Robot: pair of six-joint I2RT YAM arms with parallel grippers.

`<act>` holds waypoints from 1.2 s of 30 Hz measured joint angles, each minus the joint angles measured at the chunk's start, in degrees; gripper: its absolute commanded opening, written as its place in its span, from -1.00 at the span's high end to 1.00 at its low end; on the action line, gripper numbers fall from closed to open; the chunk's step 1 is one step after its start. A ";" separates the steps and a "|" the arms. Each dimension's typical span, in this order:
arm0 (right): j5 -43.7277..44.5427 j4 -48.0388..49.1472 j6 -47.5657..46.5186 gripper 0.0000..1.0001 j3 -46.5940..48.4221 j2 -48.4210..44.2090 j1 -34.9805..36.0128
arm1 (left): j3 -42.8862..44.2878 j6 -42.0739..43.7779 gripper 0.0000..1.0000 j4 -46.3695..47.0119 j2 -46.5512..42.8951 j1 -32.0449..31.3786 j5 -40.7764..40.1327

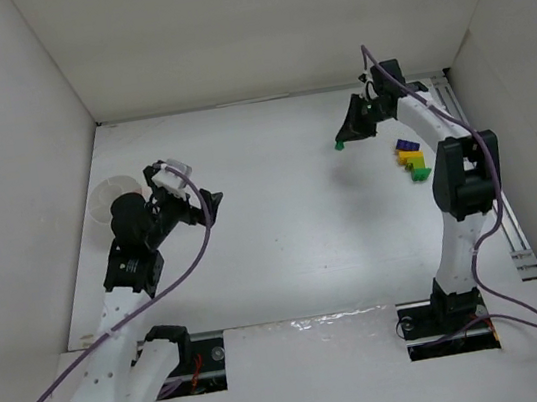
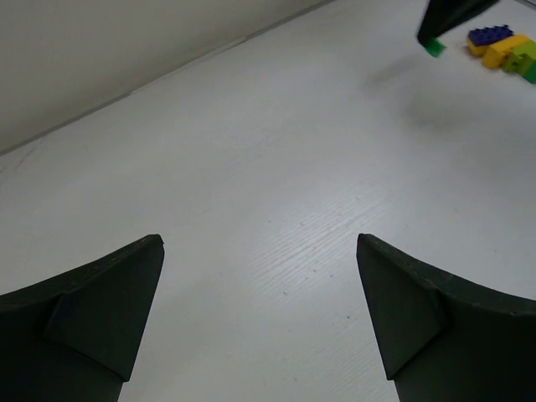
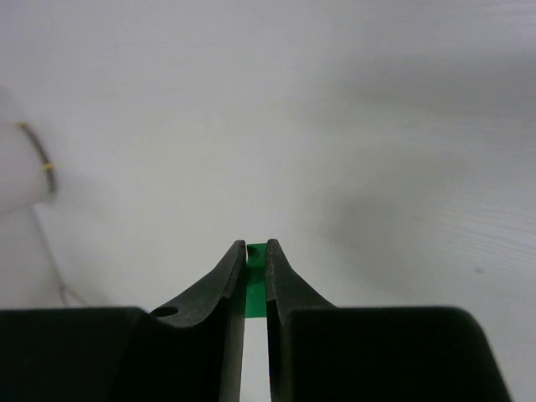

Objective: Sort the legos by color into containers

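My right gripper point(image 1: 343, 139) point(image 3: 257, 245) is shut on a small green lego point(image 1: 339, 147) point(image 3: 256, 286) and holds it above the table at the back right; the left wrist view also catches this lego point(image 2: 433, 48). To its right, a purple-blue brick point(image 1: 405, 144) point(image 2: 490, 35), a yellow one point(image 1: 409, 155) point(image 2: 507, 50) and lime-green ones point(image 1: 419, 173) point(image 2: 525, 64) lie together on the table. A round white bowl point(image 1: 106, 197) stands at the far left, partly hidden behind my left arm. My left gripper point(image 1: 206, 200) point(image 2: 258, 239) hangs open over bare table, holding nothing.
White walls close in the table on the left, back and right. A metal rail point(image 1: 516, 235) runs along the right edge. Purple cables point(image 1: 193, 268) loop off both arms.
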 measured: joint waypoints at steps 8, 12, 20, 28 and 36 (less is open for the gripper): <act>-10.01 10.91 14.49 1.00 -4.04 -1.42 8.79 | 1.07 -9.94 -0.69 4.20 9.35 -0.83 12.50; -7.61 14.21 18.29 1.00 -2.93 -1.55 14.45 | 2.14 -21.75 -0.67 10.19 14.49 -2.05 15.21; 1.90 15.91 24.20 1.00 1.36 -2.71 20.17 | 5.49 -33.40 -0.60 15.63 20.11 -6.14 11.98; 5.90 15.89 25.53 1.00 4.90 -3.34 26.08 | 7.72 -35.71 -0.28 16.48 25.16 -7.98 6.80; 7.37 15.21 25.66 1.00 4.96 -3.45 26.84 | 11.34 -35.85 -0.08 14.23 27.45 -8.13 -0.07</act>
